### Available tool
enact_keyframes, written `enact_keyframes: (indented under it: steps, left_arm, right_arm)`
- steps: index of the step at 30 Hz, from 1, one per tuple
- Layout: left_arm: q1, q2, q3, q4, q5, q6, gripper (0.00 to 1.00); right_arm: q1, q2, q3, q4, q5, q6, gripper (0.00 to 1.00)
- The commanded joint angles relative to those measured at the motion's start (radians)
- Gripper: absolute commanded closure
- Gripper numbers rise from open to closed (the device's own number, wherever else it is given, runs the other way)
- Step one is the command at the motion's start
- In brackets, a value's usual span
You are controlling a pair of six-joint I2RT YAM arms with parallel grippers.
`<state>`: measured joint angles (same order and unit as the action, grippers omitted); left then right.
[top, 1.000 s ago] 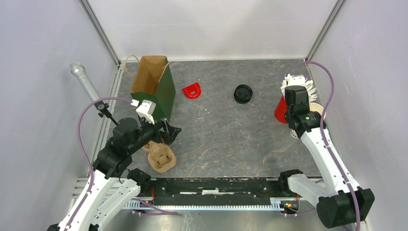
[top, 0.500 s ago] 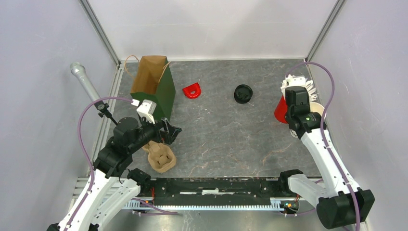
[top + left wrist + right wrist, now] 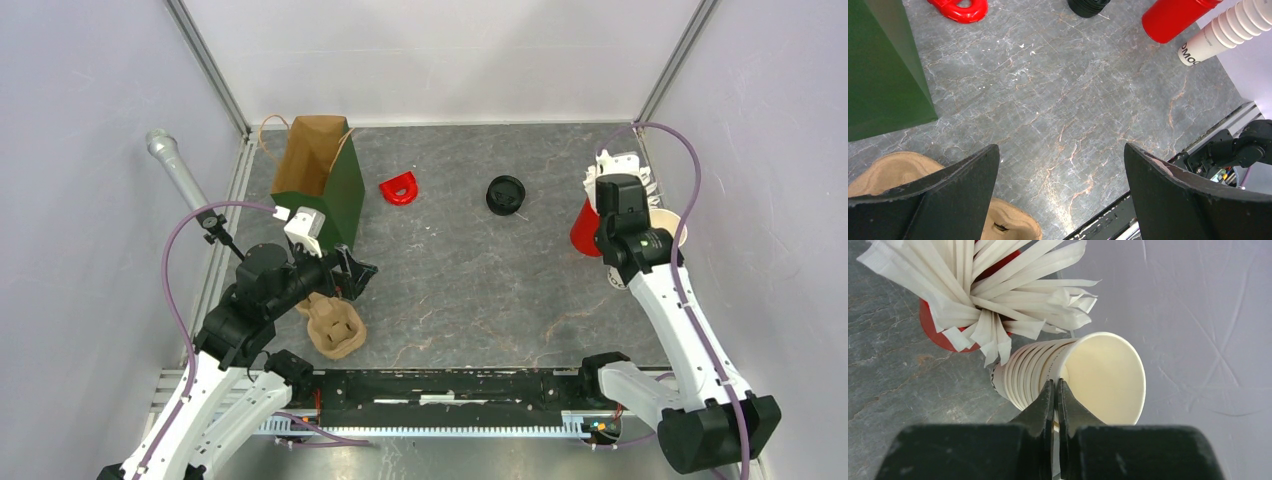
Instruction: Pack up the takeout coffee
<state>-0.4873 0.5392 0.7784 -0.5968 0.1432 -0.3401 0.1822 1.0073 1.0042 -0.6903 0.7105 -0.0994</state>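
No takeout coffee, a cup with its lid on, is in view. A stack of cream paper cups (image 3: 1033, 372) without lids stands upright beside the right wall. My right gripper (image 3: 1055, 385) is shut on the rim of the outermost cup (image 3: 1105, 377), one finger inside it and one outside. In the top view the stack (image 3: 668, 224) peeks out beside that wrist. Black lids (image 3: 505, 194) sit on the table at the back. My left gripper (image 3: 1062, 147) hangs open over bare table, holding nothing, next to a tan pulp cup carrier (image 3: 893, 167).
A red cup of white paper-wrapped sticks (image 3: 933, 327) stands right beside the cup stack. A green paper bag (image 3: 320, 180) stands open at the back left, with a small red object (image 3: 400, 187) to its right. The cup carrier (image 3: 335, 328) lies near the front left edge.
My right gripper has closed onto the cup's rim, and wrist and stack have shifted slightly towards the right wall. The left arm has not moved.
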Motion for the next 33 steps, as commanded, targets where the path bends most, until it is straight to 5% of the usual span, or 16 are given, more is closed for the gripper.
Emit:
enact_keyframes:
  steps: [1, 18, 25, 33]
  left_arm:
    - [0.004, 0.006, -0.004, 0.022, 0.030, -0.016, 0.00]
    - [0.004, 0.003, -0.003, 0.020, 0.032, -0.016, 0.00]
    - [0.004, -0.011, -0.005, 0.020, 0.023, -0.014, 0.00]
    - [0.004, -0.024, -0.007, 0.020, 0.011, -0.014, 0.00]
  right_arm:
    - [-0.003, 0.020, 0.102, -0.041, 0.055, -0.014, 0.96]
    - [-0.002, 0.039, 0.561, -0.254, -0.005, -0.048, 0.98]
    - [0.003, 0.043, 0.624, -0.228, -0.299, -0.029, 1.00]
    - [0.069, -0.004, 0.472, -0.100, -0.615, 0.012, 1.00]
